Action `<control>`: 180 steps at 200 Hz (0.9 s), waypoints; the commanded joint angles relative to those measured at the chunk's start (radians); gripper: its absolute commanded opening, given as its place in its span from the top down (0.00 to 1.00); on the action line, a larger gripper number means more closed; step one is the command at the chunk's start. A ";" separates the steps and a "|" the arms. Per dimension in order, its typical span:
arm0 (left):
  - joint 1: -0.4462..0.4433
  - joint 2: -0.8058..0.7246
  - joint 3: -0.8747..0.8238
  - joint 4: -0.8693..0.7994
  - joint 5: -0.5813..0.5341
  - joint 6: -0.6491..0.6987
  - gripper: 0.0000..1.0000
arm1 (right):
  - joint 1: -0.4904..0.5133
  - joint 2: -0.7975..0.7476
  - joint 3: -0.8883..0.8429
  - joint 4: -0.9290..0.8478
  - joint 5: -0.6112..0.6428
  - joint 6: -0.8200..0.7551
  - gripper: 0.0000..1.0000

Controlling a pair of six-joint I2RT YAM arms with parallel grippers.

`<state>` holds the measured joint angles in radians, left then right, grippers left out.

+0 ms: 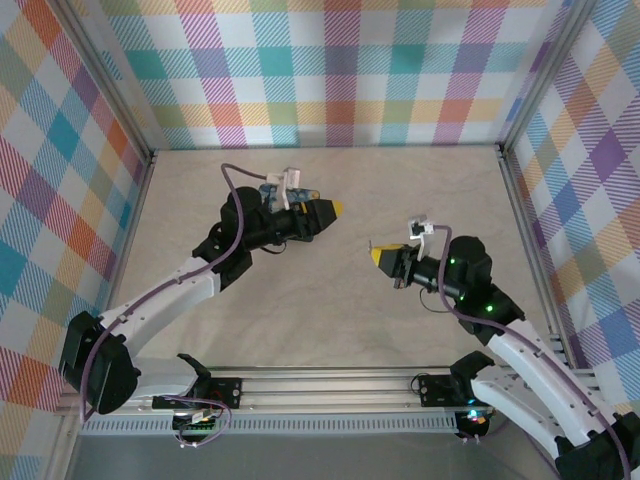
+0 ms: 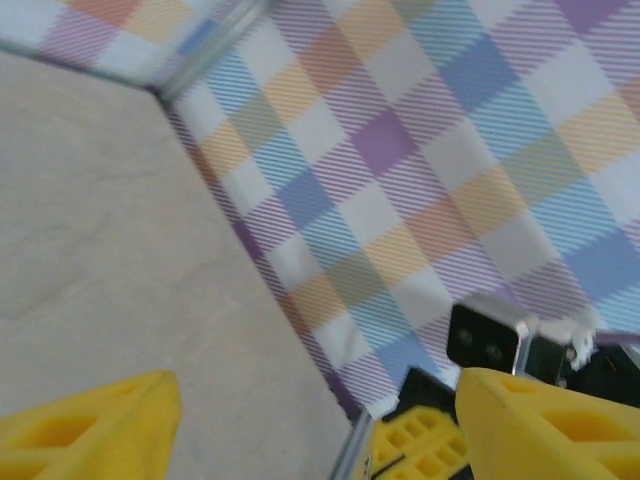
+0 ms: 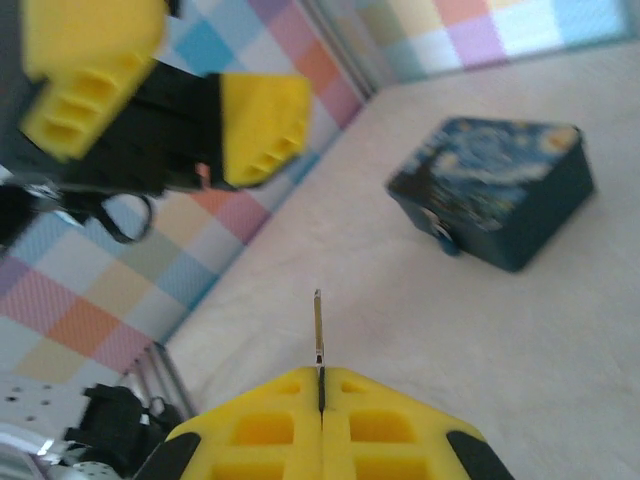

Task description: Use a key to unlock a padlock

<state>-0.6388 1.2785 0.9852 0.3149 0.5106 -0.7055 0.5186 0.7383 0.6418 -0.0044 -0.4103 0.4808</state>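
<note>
While the padlock (image 3: 441,237) blurs against the tin (image 3: 495,190), the right claw (image 3: 320,374) pinches the key (image 3: 317,322), left claw (image 2: 318,392) agape.

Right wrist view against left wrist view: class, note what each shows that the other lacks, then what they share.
Right wrist view: a thin key gripped in the shut right pincer, and a night-sky painted tin with a small padlock at its side. Left wrist view: a silver-edged camera box on the other arm. Shared: beige table, plaid wall, and both pincers, the left pincer open.
</note>
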 commanded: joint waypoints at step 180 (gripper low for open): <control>-0.111 0.036 0.112 -0.025 0.157 0.189 0.75 | 0.006 0.105 0.153 0.111 -0.156 0.045 1.00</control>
<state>-0.7372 1.3159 1.0615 0.3077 0.6544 -0.5522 0.5186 0.8440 0.7681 0.0891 -0.5663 0.5159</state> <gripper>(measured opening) 0.254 0.049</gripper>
